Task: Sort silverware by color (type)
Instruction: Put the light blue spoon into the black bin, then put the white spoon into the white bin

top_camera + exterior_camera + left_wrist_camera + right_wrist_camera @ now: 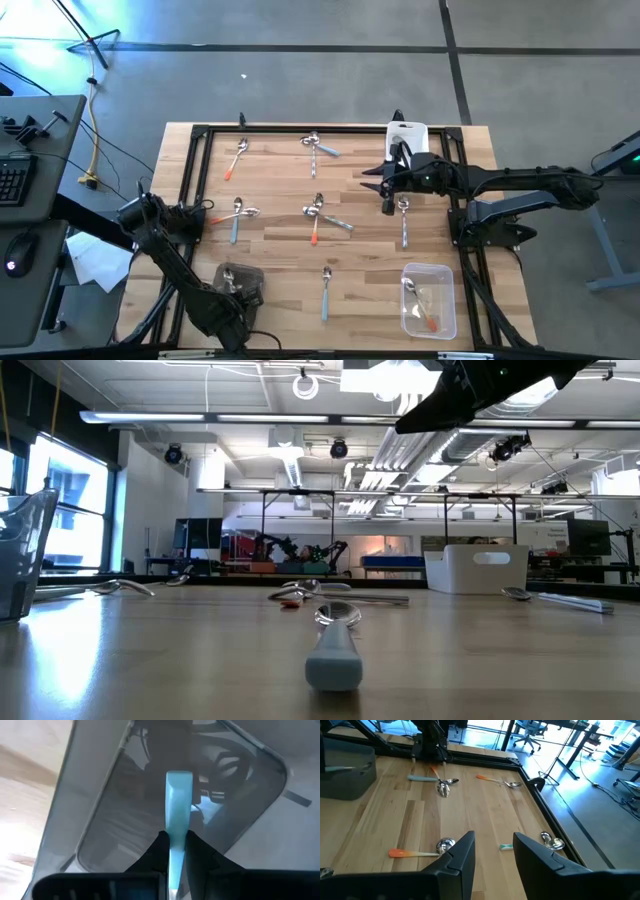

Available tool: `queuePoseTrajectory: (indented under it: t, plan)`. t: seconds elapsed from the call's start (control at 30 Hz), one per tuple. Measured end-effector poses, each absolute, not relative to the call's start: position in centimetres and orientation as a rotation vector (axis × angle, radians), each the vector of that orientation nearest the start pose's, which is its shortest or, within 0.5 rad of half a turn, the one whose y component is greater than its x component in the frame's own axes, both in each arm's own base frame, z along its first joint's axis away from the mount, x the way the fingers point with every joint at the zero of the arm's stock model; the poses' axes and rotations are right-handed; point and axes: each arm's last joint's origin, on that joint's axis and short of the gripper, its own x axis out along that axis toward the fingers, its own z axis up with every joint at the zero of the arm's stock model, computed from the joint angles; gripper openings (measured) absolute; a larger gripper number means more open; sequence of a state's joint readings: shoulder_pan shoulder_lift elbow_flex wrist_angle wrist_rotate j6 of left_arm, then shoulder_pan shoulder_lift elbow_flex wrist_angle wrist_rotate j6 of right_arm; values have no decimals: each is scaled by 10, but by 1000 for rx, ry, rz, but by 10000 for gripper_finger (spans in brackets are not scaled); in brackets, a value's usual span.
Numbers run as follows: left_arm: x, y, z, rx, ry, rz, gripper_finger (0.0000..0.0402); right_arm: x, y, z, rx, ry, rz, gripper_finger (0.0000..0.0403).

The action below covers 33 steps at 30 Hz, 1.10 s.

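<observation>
My left gripper (176, 855) hangs over a clear tub (256, 274) at the table's near left, shut on a light blue spoon (178, 805). Farther back on the right, my right gripper (494, 851) stands open above the table, next to a white tub (407, 133). It has nothing between its fingers. Loose spoons lie flat on the wood: an orange one (237, 158), a blue and silver pair, a blue and orange pair (238, 211), another cluster (320, 214), a silver one (403, 220) and a blue one (326, 290). My left gripper pinches the spoon's light blue handle (176, 845) between its two fingers, which come from above and point down. The handle runs on past the fingertips, its free end (178, 777) toward the tub's floor. The spoon's bowl is hidden behind the gripper. Whether the handle end touches the tub, I cannot tell.
A second clear tub (440, 272) at the near right holds spoons, one with an orange handle. A black frame (300, 128) borders the table. In the low view a blue-handled spoon (333, 655) lies close in front, with the clear tub's wall (20, 550) at the left.
</observation>
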State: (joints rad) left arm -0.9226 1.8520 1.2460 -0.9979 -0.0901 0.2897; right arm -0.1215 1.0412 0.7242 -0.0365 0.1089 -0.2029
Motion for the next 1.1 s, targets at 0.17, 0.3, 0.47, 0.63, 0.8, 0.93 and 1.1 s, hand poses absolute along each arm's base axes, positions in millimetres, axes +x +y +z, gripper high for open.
queuePoseTrajectory:
  t: [0.17,0.3,0.47,0.63,0.8,0.93,1.1]
  plan:
    - [200,-259,167,1010,1329,-857,22,227,-31,279,-198,376,-191,119]
    - [201,-258,167,971,1348,-818,51,227,-31,279,-198,376,-192,119]
    - [203,-258,172,962,1353,-802,106,227,-31,279,-198,376,-192,119]
    - [204,-255,185,986,1410,-721,138,227,-31,279,-198,377,-192,119]
    - [201,-245,207,981,1569,-562,128,226,-31,278,-196,381,-191,119]
    - [208,-228,225,802,1639,-350,81,226,-31,278,-197,382,-191,119]
    - [230,-195,249,477,1433,-102,8,226,-31,278,-197,382,-192,119]
